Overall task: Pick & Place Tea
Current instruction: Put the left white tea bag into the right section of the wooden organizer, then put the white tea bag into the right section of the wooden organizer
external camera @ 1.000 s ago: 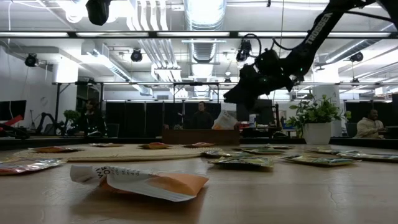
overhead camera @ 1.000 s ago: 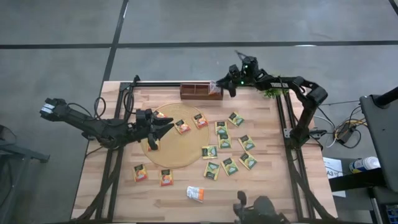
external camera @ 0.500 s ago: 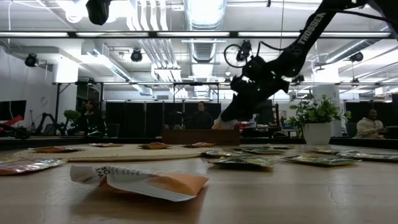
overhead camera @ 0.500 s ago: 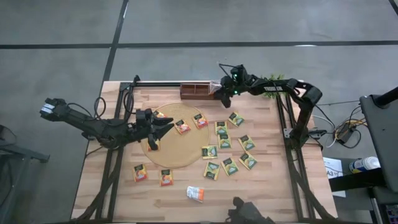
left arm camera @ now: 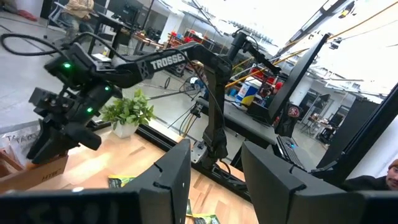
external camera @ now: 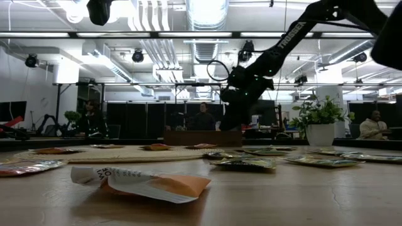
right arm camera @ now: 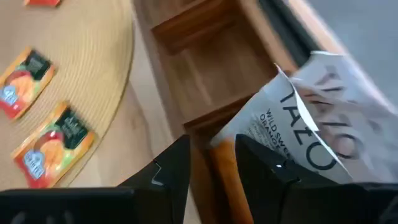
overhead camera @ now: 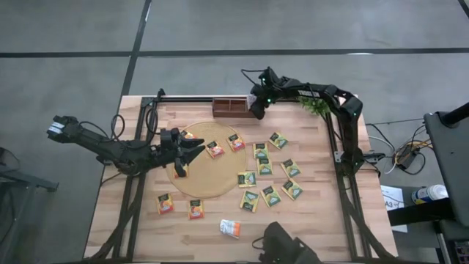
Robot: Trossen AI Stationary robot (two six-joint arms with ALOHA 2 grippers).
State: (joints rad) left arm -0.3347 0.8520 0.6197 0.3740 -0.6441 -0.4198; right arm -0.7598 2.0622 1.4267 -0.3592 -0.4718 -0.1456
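My right gripper point(overhead camera: 256, 108) is at the right end of the brown wooden tray point(overhead camera: 233, 108) by the far edge, tipped down and part open at a white tea sachet point(right arm camera: 305, 124) with an orange edge. The sachet stands in the tray's end compartment. My left gripper point(overhead camera: 193, 149) hovers open over the left part of the round tan mat point(overhead camera: 220, 172), with nothing between its fingers point(left arm camera: 174, 180). Orange sachets point(overhead camera: 214, 149) lie flat on the mat. Green-yellow ones point(overhead camera: 264, 169) lie flat on the table to the right. A white and orange one point(overhead camera: 230, 228) lies near the front edge. My right gripper has its two fingers apart at the orange edge of the white sachet's lower corner point(right arm camera: 217, 154). The fingers slant down from the table's right side. The sachet stands tilted beyond the fingers in the tray's end compartment.
A potted green plant point(overhead camera: 319, 106) stands at the far right corner. More orange sachets point(overhead camera: 165, 203) lie front left of the mat. The tray's two other compartments point(right arm camera: 205, 68) show bare wood. People sit in the room behind the table.
My right gripper has gone toward the table's left along the far edge and down, tipping its fingers downward. It has come from above the tray's right end down to the white sachet in the end compartment. My left gripper has kept still.
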